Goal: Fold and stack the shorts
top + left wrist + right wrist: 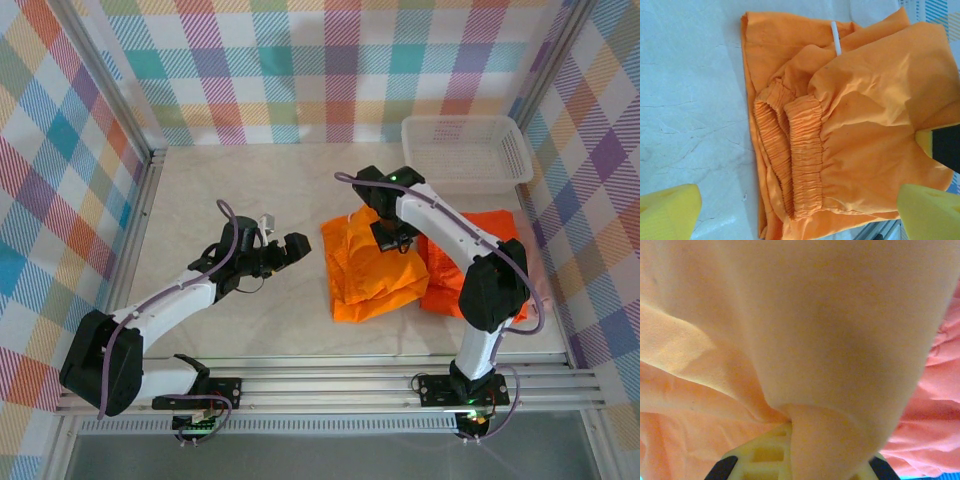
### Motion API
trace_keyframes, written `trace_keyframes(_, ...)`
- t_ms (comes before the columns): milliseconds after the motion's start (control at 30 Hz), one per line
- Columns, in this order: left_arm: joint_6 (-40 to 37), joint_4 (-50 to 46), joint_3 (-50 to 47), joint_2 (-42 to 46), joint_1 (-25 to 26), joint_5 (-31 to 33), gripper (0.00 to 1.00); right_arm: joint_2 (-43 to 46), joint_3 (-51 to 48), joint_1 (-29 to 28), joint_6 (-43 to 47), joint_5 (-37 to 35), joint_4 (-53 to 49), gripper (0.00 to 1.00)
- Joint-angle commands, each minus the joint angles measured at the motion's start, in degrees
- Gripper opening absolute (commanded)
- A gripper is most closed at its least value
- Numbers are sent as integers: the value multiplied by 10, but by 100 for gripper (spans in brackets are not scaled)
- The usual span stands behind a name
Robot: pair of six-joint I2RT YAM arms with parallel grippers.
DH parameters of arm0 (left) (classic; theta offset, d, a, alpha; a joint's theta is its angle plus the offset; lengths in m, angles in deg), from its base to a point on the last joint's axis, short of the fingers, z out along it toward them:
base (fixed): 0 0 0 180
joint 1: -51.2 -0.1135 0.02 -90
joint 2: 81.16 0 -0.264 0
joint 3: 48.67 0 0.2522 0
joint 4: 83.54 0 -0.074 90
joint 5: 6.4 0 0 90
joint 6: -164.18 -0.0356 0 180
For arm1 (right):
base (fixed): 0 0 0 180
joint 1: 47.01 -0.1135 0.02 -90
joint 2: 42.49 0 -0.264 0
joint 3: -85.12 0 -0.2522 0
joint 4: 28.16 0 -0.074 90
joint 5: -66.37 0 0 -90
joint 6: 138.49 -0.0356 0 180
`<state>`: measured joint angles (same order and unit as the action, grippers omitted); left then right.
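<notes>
In front of the white basket [468,181], the right gripper [392,243] is pinched tight on a fold of the yellow-orange shorts [368,285]. The left gripper [297,246], farther from the basket, gapes wide and empty just beside them.

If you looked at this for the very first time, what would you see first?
The bright heap of cloth in the middle of the table: the yellow-orange shorts, with the darker orange shorts beside them on the right. The right end effector is shut on a fold of the yellow-orange shorts, while the left end effector hangs open just left of them.
</notes>
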<state>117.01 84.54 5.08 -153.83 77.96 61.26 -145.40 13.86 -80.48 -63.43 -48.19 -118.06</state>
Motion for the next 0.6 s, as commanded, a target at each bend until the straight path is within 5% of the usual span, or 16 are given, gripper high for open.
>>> trace_keyframes(0,3,17,-5,2,-7,3,100,15,25,0,-19,-34,-48,0)
trace_keyframes(567,2,25,3,-5,-7,-3,100,51,109,45,-17,-99,-145,0)
